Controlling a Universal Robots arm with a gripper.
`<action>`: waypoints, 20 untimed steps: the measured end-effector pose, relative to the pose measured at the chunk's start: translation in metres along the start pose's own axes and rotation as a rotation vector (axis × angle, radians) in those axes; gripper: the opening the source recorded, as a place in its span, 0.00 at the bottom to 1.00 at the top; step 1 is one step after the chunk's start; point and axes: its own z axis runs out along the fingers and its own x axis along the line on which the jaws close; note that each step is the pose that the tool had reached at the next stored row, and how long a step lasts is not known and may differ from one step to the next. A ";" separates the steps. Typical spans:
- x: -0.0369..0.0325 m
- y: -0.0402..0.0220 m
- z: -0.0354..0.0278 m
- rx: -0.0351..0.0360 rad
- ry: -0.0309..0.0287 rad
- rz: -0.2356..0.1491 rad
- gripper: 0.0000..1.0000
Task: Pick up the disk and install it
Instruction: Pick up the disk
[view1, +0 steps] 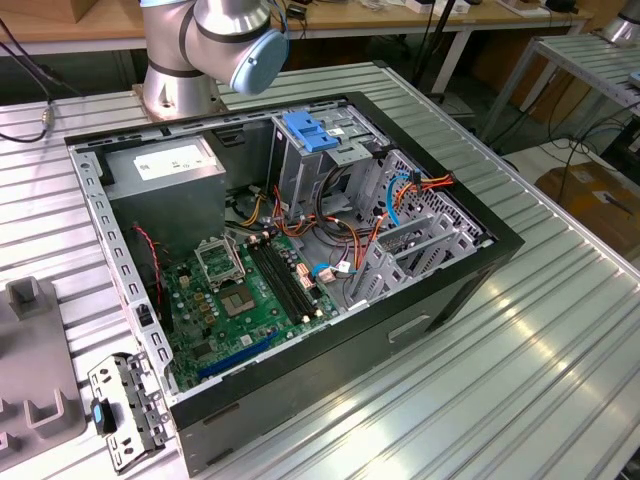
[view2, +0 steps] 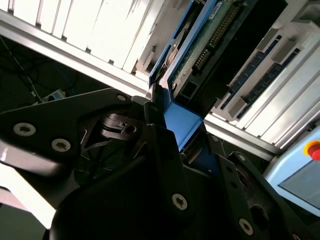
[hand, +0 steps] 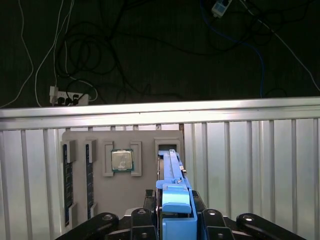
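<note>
Your gripper (hand: 176, 212) pinches the disk (hand: 171, 167), on edge at the grey tray (hand: 145, 136), which holds a chip (hand: 122, 160) and memory sticks (hand: 68, 182). Wide table (view1: 560, 330) runs along the computer case (view1: 400, 335) on the exterior view's right.

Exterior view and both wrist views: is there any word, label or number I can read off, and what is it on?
No text can be read in any of the views.
White label on the power supply, exterior view: print too small to read.
Disk, second wrist view: any print on it is blurred.
Processor chip, first wrist view: markings too small to read.
</note>
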 end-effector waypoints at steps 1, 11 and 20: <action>0.0000 0.0000 -0.0005 -0.0001 0.0000 0.000 0.37; 0.0001 -0.0002 -0.0059 0.0000 -0.0001 0.000 0.37; 0.0001 -0.0004 -0.0123 0.0001 -0.0001 0.000 0.37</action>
